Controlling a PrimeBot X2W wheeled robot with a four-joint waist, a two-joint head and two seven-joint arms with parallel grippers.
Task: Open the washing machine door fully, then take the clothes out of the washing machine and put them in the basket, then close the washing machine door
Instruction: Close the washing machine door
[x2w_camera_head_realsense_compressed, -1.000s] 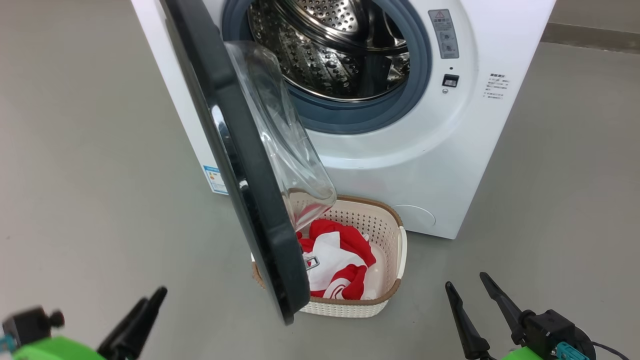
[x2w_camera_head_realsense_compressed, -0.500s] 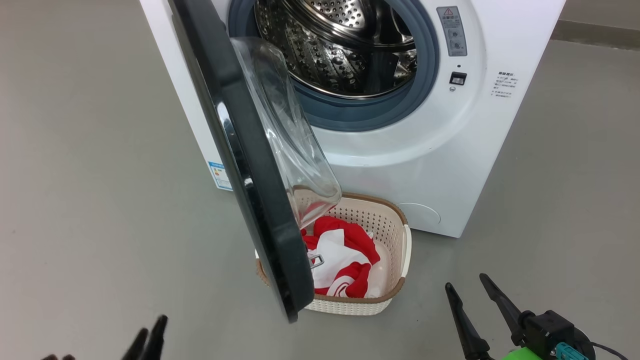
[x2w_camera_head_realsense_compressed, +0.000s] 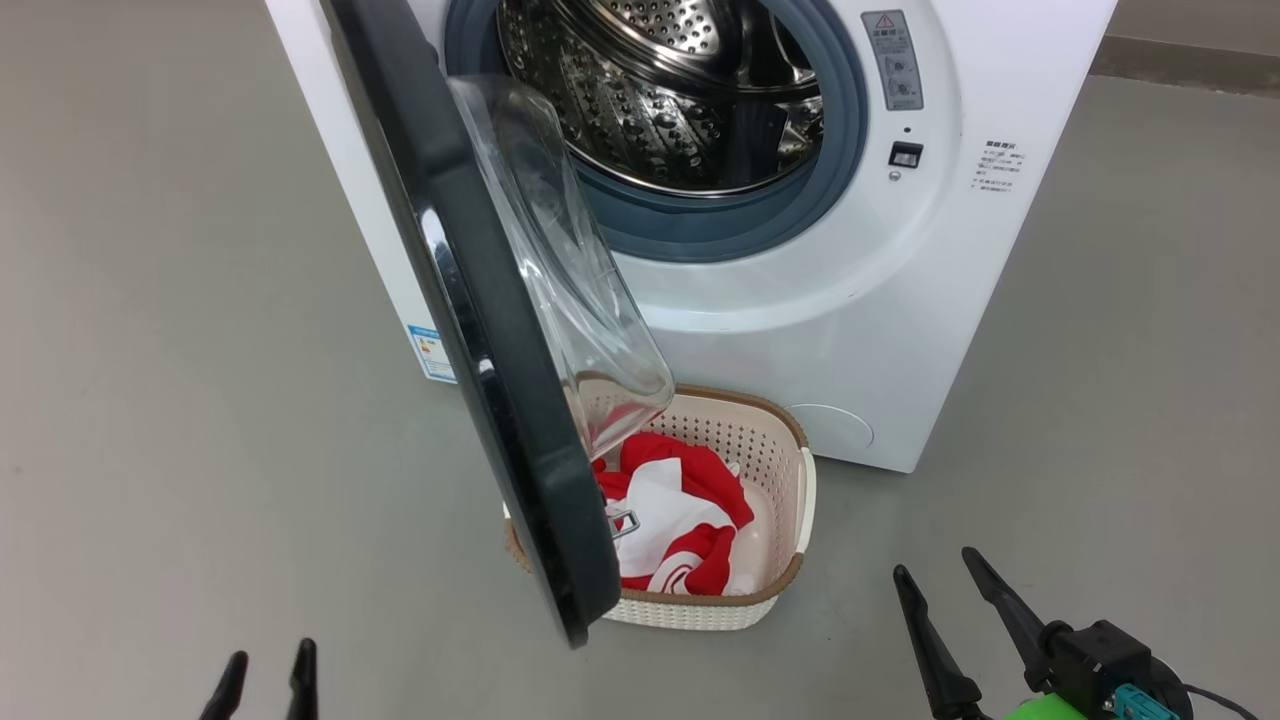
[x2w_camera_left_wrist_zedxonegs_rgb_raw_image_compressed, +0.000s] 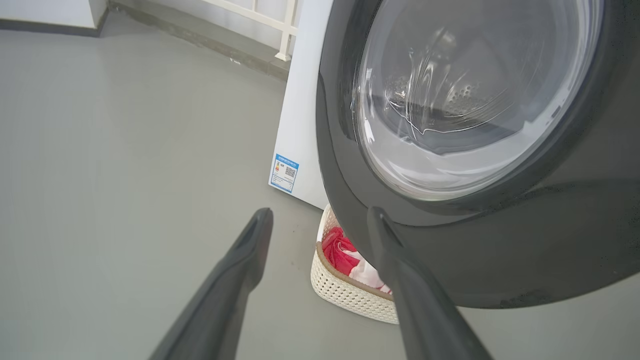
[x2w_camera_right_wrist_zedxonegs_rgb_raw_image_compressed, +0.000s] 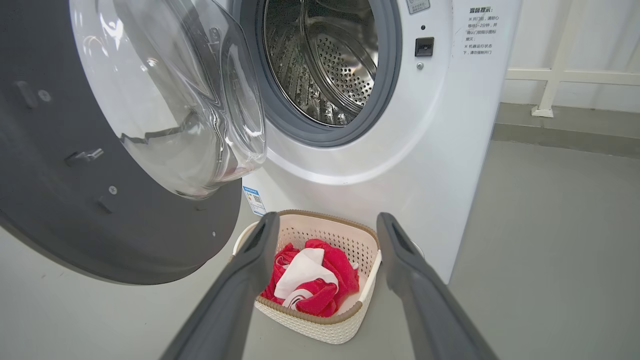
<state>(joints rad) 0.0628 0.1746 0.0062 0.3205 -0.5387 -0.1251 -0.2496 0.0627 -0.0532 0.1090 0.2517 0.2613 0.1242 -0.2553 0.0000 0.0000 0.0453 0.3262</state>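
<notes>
The white washing machine (x2w_camera_head_realsense_compressed: 850, 330) stands with its door (x2w_camera_head_realsense_compressed: 500, 400) swung out toward me, black rim edge-on. Its steel drum (x2w_camera_head_realsense_compressed: 660, 100) shows bare metal. Below the door, against the machine's front, sits the cream basket (x2w_camera_head_realsense_compressed: 700, 610) holding the red and white clothes (x2w_camera_head_realsense_compressed: 690, 510). My left gripper (x2w_camera_head_realsense_compressed: 268, 656) is open and empty at the lower left, left of the door. In the left wrist view my left gripper (x2w_camera_left_wrist_zedxonegs_rgb_raw_image_compressed: 319, 212) points past the door's outer face (x2w_camera_left_wrist_zedxonegs_rgb_raw_image_compressed: 525, 250). My right gripper (x2w_camera_head_realsense_compressed: 935, 562) is open and empty, right of the basket (x2w_camera_right_wrist_zedxonegs_rgb_raw_image_compressed: 320, 327), aimed at the clothes (x2w_camera_right_wrist_zedxonegs_rgb_raw_image_compressed: 310, 277).
Grey floor (x2w_camera_head_realsense_compressed: 180, 350) spreads on both sides of the machine. A blue label (x2w_camera_left_wrist_zedxonegs_rgb_raw_image_compressed: 284, 172) marks the machine's lower corner. A low kerb with a white railing (x2w_camera_right_wrist_zedxonegs_rgb_raw_image_compressed: 550, 75) runs along the wall behind the machine.
My left gripper has dropped toward the bottom edge of the head view, and its fingers have spread apart. The head camera shifted slightly. The right gripper, door and basket stayed put.
</notes>
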